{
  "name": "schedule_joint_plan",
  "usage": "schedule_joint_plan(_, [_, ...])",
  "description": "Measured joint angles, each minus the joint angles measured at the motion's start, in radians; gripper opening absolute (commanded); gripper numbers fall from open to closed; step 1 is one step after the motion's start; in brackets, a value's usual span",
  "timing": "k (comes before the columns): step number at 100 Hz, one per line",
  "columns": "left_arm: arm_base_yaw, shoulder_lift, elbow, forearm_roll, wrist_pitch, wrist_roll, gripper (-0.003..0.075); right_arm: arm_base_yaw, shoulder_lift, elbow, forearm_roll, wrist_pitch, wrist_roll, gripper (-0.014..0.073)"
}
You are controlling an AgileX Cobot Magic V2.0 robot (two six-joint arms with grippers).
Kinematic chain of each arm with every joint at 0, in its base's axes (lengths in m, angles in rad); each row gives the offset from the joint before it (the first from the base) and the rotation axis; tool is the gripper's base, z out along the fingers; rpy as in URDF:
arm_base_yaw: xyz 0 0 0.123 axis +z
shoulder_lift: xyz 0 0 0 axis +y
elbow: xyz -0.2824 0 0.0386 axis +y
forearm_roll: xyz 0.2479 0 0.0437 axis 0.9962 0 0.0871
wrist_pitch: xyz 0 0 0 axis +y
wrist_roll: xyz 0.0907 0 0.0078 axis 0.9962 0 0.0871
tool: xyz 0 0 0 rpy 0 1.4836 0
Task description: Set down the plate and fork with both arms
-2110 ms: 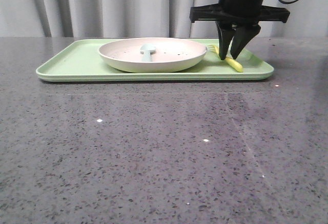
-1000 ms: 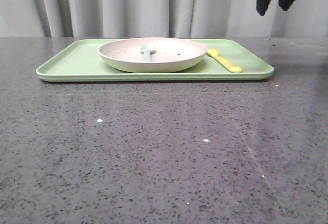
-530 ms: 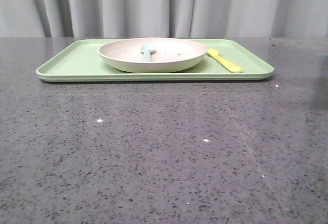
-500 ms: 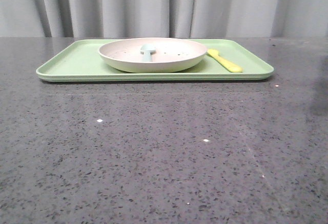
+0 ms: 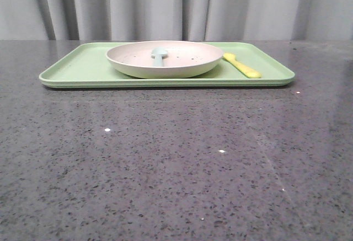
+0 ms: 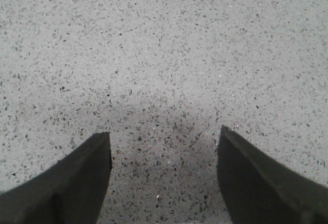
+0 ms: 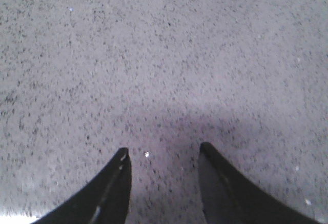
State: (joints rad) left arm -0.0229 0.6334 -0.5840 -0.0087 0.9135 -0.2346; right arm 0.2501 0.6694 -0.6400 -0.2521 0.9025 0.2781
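The plate (image 5: pixel 164 59), round, cream-white and plain with a raised rim, is sitting on the green tray (image 5: pixel 77 70) with a pale blue spoon (image 5: pixel 159 55) lying in it. The small bright-yellow fork (image 5: pixel 241 65) is lying flat on the tray just beside the plate. My left fingers (image 6: pixel 77 183) and right fingers (image 7: pixel 113 193) are both hanging spread open over bare speckled surface (image 5: pixel 176 164), gripping nothing.

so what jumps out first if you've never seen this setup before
The light-green tray at the far side of the dark speckled table, with the cream plate on it holding a pale blue utensil. The yellow fork lies on the tray right of the plate. Neither arm shows in the front view.
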Motion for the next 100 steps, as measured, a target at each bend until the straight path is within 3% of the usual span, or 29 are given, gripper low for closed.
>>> schedule_joint_plan(49, [0.0,0.0,0.0,-0.001,-0.039,0.0,0.044,0.0,-0.133,0.049,0.0,0.032,0.002,0.0325])
schedule_joint_plan(60, [0.0,0.0,0.0,-0.001,-0.046,0.0,0.0432,0.0,-0.133,0.049,0.0,0.032,0.002,0.0239])
schedule_joint_plan(70, [0.0,0.0,0.0,-0.001,-0.05,0.0,0.0347,0.0,-0.133,0.049,0.0,0.032,0.002,0.0092])
schedule_joint_plan(81, [0.0,0.0,0.0,-0.001,-0.054,0.0,0.0156,0.0,-0.133,0.049,0.0,0.032,0.002,-0.0076])
schedule_joint_plan(90, [0.0,0.0,0.0,-0.001,-0.054,0.0,-0.0014,0.0,-0.133,0.049,0.0,0.032,0.002,-0.0069])
schedule_joint_plan(100, [0.0,0.0,0.0,-0.001,-0.054,0.0,-0.002,0.0,-0.133,0.049,0.002,0.032,0.002,-0.0068])
